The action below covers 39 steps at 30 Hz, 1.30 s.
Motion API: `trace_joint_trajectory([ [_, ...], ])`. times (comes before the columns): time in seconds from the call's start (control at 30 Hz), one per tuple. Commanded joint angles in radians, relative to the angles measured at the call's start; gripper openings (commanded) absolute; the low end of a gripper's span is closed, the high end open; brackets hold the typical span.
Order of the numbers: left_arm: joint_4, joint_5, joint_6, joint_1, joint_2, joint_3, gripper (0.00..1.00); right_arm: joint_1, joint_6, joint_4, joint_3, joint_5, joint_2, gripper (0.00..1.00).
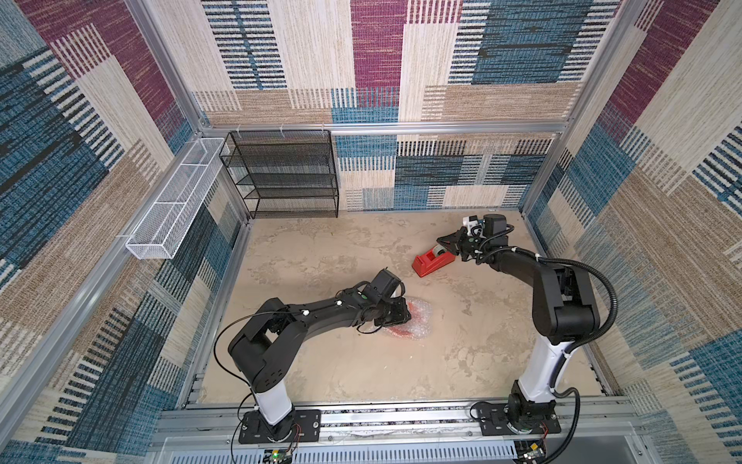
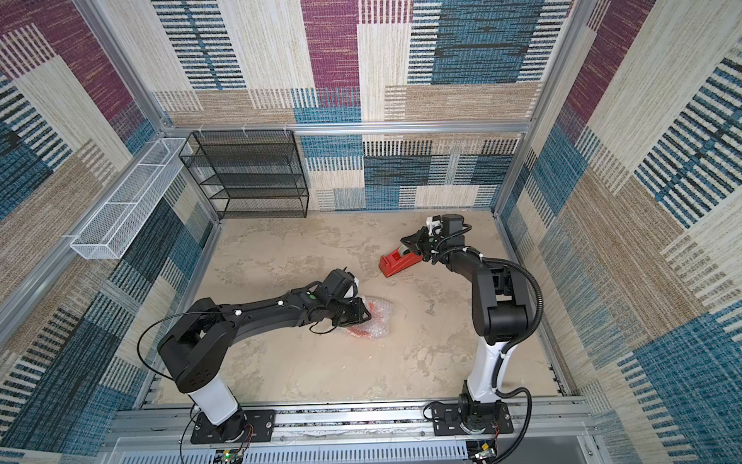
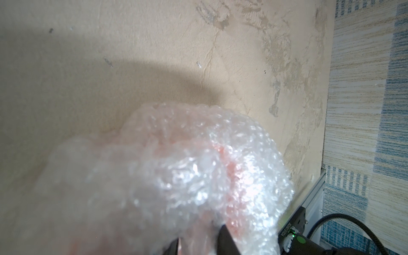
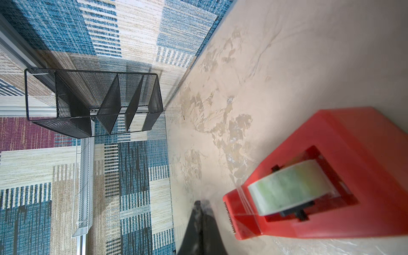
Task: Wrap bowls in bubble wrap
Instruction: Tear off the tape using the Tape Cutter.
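1. bubble wrap (image 1: 421, 317): clear plastic film, crinkly, shiny.
2. table (image 1: 341, 249): matt, mottled beige, rough-looking.
3. tape dispenser (image 1: 431, 263): smooth red plastic, slight sheen.
4. shelf rack (image 1: 289, 176): black metal mesh, matt.
5. basket (image 1: 172, 209): white wire mesh.
6. walls (image 1: 522, 172): woven cloth.

The small glossy orange bowl (image 1: 398, 332) shows only as orange patches through the clear crinkly bubble wrap (image 1: 421, 319) in both top views, its rim hidden under the wrap and the left gripper (image 1: 401, 317). From the left wrist the bowl is a blurred pink glow, and the dark fingers (image 3: 227, 240) are cut off at the edge; whether they pinch the wrap cannot be told. From the right wrist the right gripper (image 4: 201, 212) is blurred and cropped, and the red boxy tape dispenser (image 4: 353, 136) runs off the frame
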Motion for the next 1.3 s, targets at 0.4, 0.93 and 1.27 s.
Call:
trace_joint_trajectory([
  [0.4, 0.016, -0.005, 0.012, 0.01, -0.035, -0.037, 0.29, 0.046, 0.012, 0.023, 0.04, -0.001, -0.039, 0.0],
  [0.93, 0.026, -0.005, 0.009, 0.012, -0.046, -0.054, 0.29, 0.078, 0.017, 0.027, 0.012, 0.018, -0.082, 0.0],
  [1.27, 0.024, -0.006, 0.011, 0.013, -0.048, -0.054, 0.29, 0.091, 0.008, 0.008, 0.016, 0.037, -0.106, 0.0],
])
